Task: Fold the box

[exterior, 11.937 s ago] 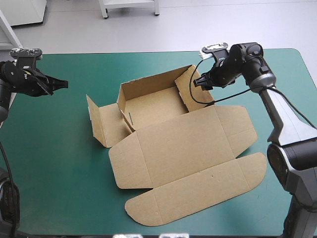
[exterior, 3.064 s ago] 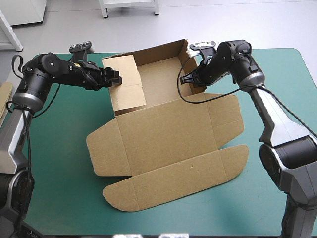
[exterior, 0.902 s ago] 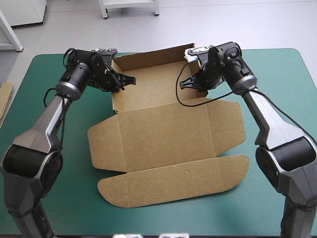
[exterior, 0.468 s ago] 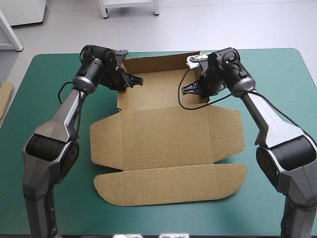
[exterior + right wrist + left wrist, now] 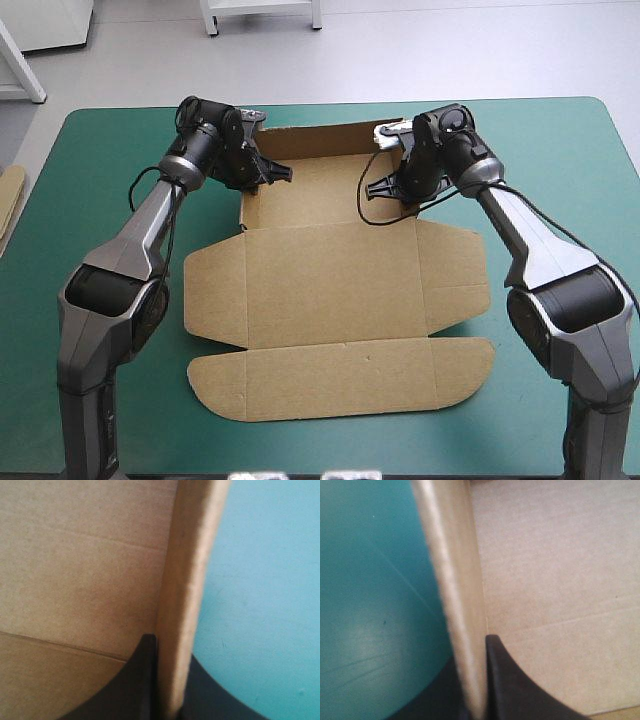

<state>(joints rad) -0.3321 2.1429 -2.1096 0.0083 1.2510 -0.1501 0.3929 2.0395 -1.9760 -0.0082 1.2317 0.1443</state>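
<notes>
We see the brown box [image 5: 335, 290] lying in the middle of the teal-green cover [image 5: 90, 170], its tray at the far side with the back and side walls raised, its broad lid and rounded flap spread flat toward the near edge. Our left gripper [image 5: 272, 172] is clamped all but closed on the tray's left wall [image 5: 452, 580], one black finger inside the tray and the other outside it. Our right gripper [image 5: 378, 187] pinches the right wall [image 5: 190, 580] the same way. An edge of more board [image 5: 8, 200] shows at the table's left edge.
</notes>
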